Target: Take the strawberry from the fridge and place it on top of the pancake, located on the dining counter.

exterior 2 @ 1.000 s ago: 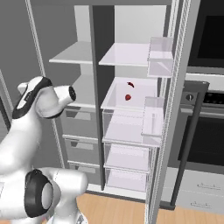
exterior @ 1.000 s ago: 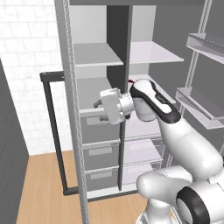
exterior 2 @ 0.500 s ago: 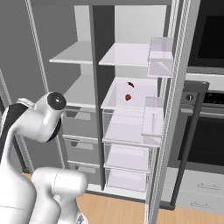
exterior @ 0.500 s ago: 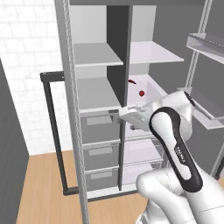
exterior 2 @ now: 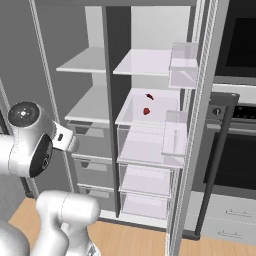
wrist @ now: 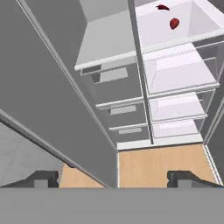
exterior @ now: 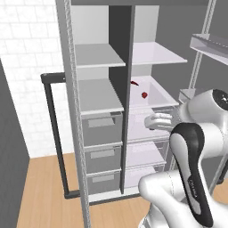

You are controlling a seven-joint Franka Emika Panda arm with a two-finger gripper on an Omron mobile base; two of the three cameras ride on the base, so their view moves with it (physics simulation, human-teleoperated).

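The fridge stands open in front of me. The strawberry lies on a white shelf in its right compartment, a small bright-red berry just in front of a thin dark red item. My gripper hangs outside the fridge, lower than that shelf and in front of the clear drawer under it. It is open, its fingertips wide apart with nothing between them. The pancake and the dining counter are out of view.
The left fridge door with its dark bar handle swings out to the left. The right door with clear bins stands at the right, with a dark oven beyond it. A dark divider splits the compartments. Below is wood floor.
The arm has swung right. The hand has moved from in front of the left compartment to in front of the right one, slightly lower. The strawberry has not moved.
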